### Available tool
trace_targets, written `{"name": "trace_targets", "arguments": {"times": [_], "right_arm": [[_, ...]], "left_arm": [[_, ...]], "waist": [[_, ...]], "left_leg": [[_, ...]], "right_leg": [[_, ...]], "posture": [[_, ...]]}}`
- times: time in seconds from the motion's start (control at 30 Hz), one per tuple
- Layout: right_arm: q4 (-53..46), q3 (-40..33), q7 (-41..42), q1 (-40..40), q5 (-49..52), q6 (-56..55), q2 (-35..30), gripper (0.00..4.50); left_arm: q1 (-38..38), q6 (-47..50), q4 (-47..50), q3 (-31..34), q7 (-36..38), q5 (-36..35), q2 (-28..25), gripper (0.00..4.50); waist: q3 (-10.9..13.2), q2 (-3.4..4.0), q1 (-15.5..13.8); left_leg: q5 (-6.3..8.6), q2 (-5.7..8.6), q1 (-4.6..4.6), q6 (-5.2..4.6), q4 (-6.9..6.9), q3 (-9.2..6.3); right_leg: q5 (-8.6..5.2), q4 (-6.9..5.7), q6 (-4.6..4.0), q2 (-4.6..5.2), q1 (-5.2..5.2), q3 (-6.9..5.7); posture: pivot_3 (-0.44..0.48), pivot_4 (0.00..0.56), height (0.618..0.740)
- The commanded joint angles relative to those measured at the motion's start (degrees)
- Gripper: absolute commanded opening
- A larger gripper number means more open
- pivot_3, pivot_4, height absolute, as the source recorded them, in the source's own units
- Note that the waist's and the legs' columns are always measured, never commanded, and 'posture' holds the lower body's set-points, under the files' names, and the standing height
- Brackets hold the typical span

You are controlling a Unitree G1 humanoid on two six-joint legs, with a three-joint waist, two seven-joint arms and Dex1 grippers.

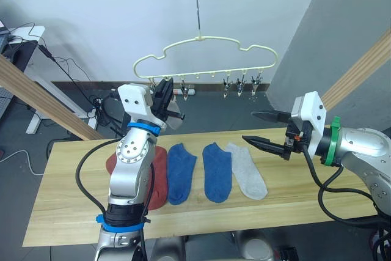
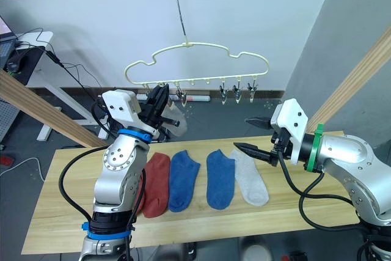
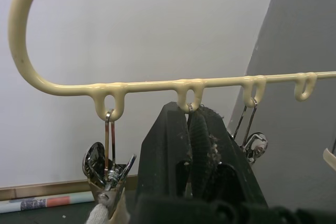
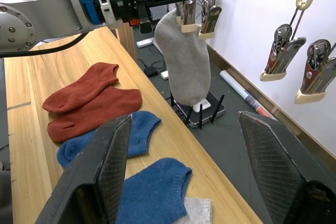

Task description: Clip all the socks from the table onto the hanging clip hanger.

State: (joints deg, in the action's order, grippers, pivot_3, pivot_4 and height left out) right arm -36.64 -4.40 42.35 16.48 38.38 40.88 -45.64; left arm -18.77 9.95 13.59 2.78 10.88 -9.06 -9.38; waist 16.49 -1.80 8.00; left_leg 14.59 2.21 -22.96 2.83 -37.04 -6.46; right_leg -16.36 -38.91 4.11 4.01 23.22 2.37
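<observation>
Left gripper (image 1: 166,93) is raised to the left end of the clip hanger (image 1: 201,59), upper centre of frame, black fingers pressed together around a metal clip (image 4: 185,13); from the left wrist they look closed on the clip just under the cream wire. A light grey sock (image 4: 182,61) already hangs from that end of the clip row, right beside those fingers. Right gripper (image 1: 264,129) sits mid-right, above the table's (image 1: 73,206) right part, jaws spread wide, holding nothing.

On the table, lower centre, lying side by side: two rust-red socks (image 2: 156,183) partly behind the left arm, two blue socks (image 1: 181,172), one more grey sock (image 1: 247,170) furthest right. Spare clips (image 1: 242,85) hang free toward the hanger's right end.

Step looks like: first sock clipped, five left. Next move likely calls for the left gripper to let go of the clip without shaking the hanger, and the open right gripper to drop to the nearest sock, probably the grey one.
</observation>
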Motion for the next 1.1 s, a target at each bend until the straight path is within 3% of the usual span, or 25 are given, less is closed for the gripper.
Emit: {"name": "trace_targets", "arguments": {"times": [0.03, 0.1, 0.37, 1.03, 1.1], "right_arm": [[-1.9, -1.2, 0.0, 0.4, 0.8, -0.3, -0.4, 3.35], [-1.8, -1.1, 0.1, 0.4, 0.7, -0.4, -0.3, 3.35], [-1.6, -0.9, 0.1, 0.3, 0.4, -0.6, -0.2, 3.35], [-1.8, -1.1, -0.2, -0.1, 0.5, -0.6, 0.0, 3.35], [-1.8, -1.1, -0.2, -0.2, 0.5, -0.6, 0.0, 3.35]], "left_arm": [[0.6, -0.9, 1.7, 0.4, 0.9, -0.5, -0.6, 0.01], [0.7, -1.5, 1.8, 0.6, 1.2, -0.8, -0.7, 0.01], [0.7, 0.0, 3.4, 0.6, -0.2, 0.2, -0.5, 2.32], [1.1, 0.6, 2.1, 0.3, 0.2, 0.1, 0.2, 2.32], [1.1, -0.3, 1.3, 0.3, 0.4, 0.1, 0.2, 1.92]], "waist": [[0.0, 0.00, 0.0], [0.0, 0.00, 0.0], [0.0, 0.00, 0.0], [0.0, 0.00, 0.0], [0.0, 0.00, 0.0]], "left_leg": [[0.00, 0.00, 0.00, 0.00, 0.00, 0.00], [0.00, 0.00, 0.00, 0.00, 0.00, 0.00], [0.00, 0.00, -0.01, 0.00, -0.01, 0.00], [0.00, 0.00, -0.01, -0.01, -0.01, 0.00], [0.00, 0.00, 0.00, -0.01, -0.01, 0.00]], "right_leg": [[0.00, 0.00, 0.00, 0.00, 0.00, 0.00], [0.00, 0.00, 0.00, 0.00, 0.00, 0.00], [0.00, 0.00, 0.00, 0.00, 0.00, 0.01], [0.01, -0.01, 0.01, 0.00, 0.00, 0.01], [0.00, -0.01, 0.01, 0.00, 0.00, 0.01]], "posture": [[-0.279, 0.279, 0.740], [-0.276, 0.278, 0.740], [-0.275, 0.276, 0.740], [-0.281, 0.275, 0.740], [-0.281, 0.275, 0.740]]}}
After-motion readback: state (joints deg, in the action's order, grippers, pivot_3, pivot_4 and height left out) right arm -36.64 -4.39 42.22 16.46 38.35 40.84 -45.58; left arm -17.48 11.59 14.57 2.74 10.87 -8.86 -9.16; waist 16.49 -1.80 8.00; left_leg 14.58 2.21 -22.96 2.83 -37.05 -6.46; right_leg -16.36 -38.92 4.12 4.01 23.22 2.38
